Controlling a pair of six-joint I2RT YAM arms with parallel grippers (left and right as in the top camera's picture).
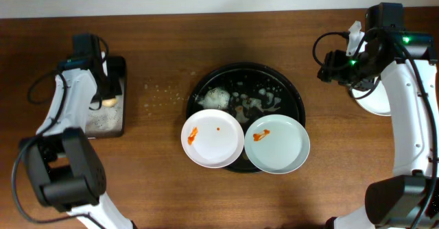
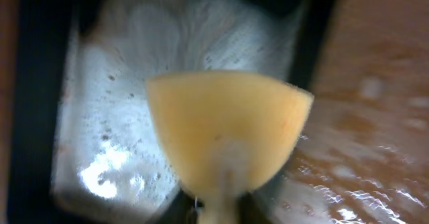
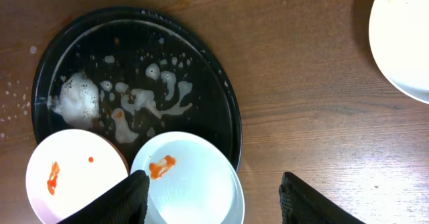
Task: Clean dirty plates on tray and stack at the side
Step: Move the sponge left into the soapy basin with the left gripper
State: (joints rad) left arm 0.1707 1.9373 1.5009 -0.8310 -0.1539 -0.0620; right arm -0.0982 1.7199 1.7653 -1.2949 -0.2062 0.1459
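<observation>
Sponge (image 2: 228, 137) filled the left wrist view, yellow and wet, hanging over the foamy soap dish (image 2: 33, 117). Left gripper (image 1: 104, 97) looked pinched on it, tho its fingers were hidden behind the sponge. Right gripper (image 3: 213, 180) was part open w/ nothing between the fingers, held above the table (image 3: 301, 83) off the tray's far-right side.

Tray (image 1: 285, 88) sat mid-table, round, black, smeared w/ foam. Two dirty plates lay on its near side, side by side & about touching. One was a white plate (image 1: 212, 138) w/ red smears, the other a pale plate (image 1: 276, 143) w/ one red smear. Both overhung the tray rim toward the robot. A third plate (image 3: 402, 36) lay at the far right under the right arm, prob. the stack spot. It showed a small spot near its edge.

Key relation: both dirty plates lay to the sponge's right and a bit closer to the robot, w/ bare table between dish and tray. White plate was nearer the left arm, pale plate nearer the right. Being round, they had no long axis to line up on, so coming down flat mattered more than approach direction.

My read: the left arm would need to carry the sponge right to the white plate first, and the right gripper could steady a rim. At least two plates were unwashed, so the task looked far from done
</observation>
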